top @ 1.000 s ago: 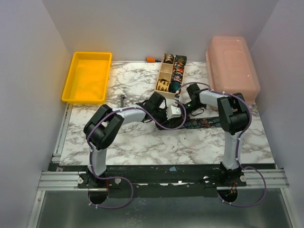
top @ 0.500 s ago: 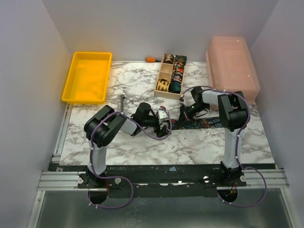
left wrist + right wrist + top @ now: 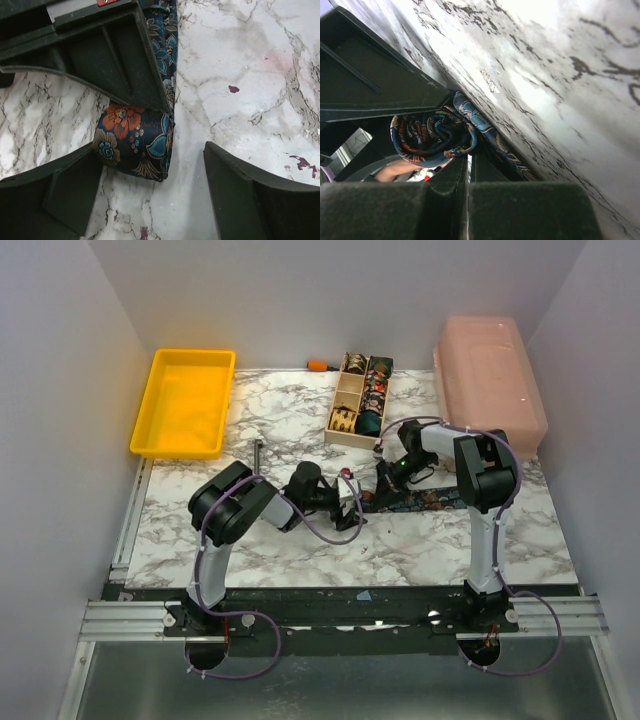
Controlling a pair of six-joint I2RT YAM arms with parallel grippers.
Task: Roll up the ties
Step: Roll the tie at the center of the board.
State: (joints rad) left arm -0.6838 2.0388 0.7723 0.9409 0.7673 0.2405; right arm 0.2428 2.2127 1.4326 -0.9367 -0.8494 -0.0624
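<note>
Your left gripper (image 3: 152, 150) sits low on the marble table (image 3: 250, 75) with its fingers apart. The rolled end of the tie (image 3: 134, 142) lies between them, close against the finger on the left of the wrist view and well clear of the other. The unrolled length runs flat across the table toward your right arm. Your right gripper (image 3: 468, 162) has its fingers together, with only a thin seam between them. Its tips rest at the rolled end where the strip leaves it, and you cannot tell whether they pinch any fabric.
</note>
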